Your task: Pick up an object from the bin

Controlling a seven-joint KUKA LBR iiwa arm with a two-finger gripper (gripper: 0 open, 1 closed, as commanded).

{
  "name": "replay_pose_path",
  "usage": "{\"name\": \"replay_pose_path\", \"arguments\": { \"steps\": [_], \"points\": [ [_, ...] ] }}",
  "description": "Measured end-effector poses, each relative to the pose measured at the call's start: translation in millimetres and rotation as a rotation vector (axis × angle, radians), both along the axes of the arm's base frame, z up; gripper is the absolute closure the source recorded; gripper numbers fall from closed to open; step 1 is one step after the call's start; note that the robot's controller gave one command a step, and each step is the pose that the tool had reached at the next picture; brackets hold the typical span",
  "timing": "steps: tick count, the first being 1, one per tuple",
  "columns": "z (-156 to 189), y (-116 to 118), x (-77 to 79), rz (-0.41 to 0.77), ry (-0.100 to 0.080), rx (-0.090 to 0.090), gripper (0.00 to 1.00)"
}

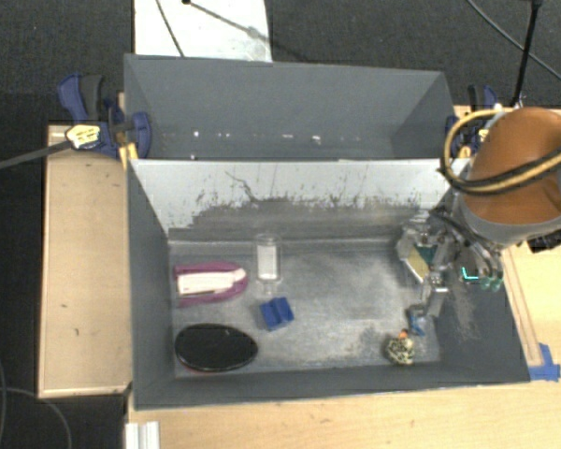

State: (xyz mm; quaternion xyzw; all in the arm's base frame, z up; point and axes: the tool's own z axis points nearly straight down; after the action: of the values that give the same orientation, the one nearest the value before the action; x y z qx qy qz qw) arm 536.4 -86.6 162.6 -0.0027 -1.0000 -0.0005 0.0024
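Observation:
My gripper reaches down into the right part of the bin, its fingertips low near the floor. Just below and left of the tips lies a small mottled yellowish-green ball near the front wall. The tips stand a little apart from the ball and I see nothing between them.
At the left of the bin lie a white and purple tube-like package, a black oval disc, a small blue block and a little clear vial. The arm with its orange cover hangs over the right wall.

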Motion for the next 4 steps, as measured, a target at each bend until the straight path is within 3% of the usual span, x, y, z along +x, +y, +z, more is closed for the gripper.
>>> {"name": "replay_pose_path", "arguments": {
  "steps": [1,2,3,4],
  "points": [
    [-23,-54,18.3,0.161,-0.010,-0.003,0.00],
    [-62,-65,21.5,0.598,-0.009,0.000,0.00],
    [-86,-54,8.1,1.139,-0.013,0.014,0.00],
    [-84,-55,9.5,1.136,-0.016,0.011,1.00]
  ]
}}
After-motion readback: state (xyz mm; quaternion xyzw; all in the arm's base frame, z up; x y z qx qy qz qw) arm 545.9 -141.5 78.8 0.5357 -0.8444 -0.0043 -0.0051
